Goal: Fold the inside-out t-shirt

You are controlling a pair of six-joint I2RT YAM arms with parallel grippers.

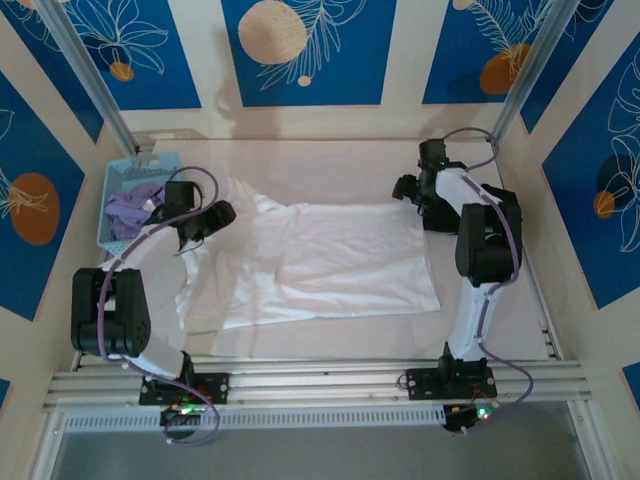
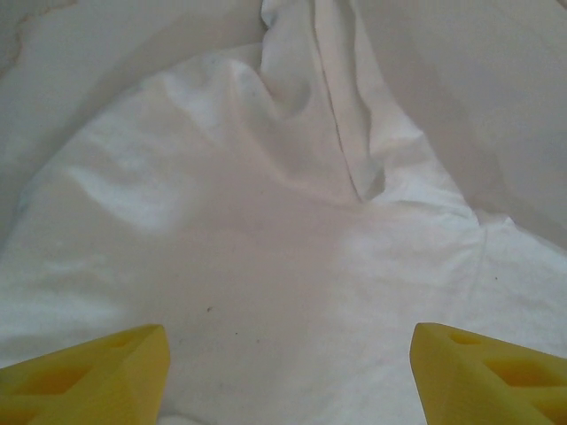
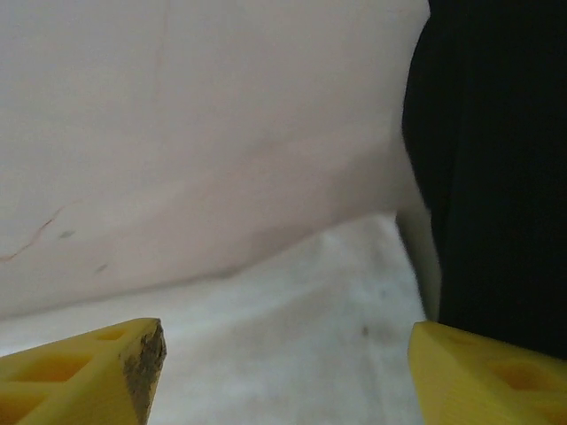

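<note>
Inside-out t-shirt [image 1: 330, 265] under left gripper [image 1: 200, 232], released | right gripper [image 1: 405, 188] at its far-right corner, released

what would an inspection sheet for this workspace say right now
surface: pale table, bare behind the shirt
job's things: white t-shirt spread out, right part flat, left end rumpled
clutter: blue basket at far left, lavender garment inside
grippers: left gripper open over the rumpled end, nothing between its fingers; right gripper open at the shirt's far right edge, holding nothing
cables: a purple cable loops over each arm, no snag seen
surroundings: blue leaf-print wall panels, metal frame posts
</note>
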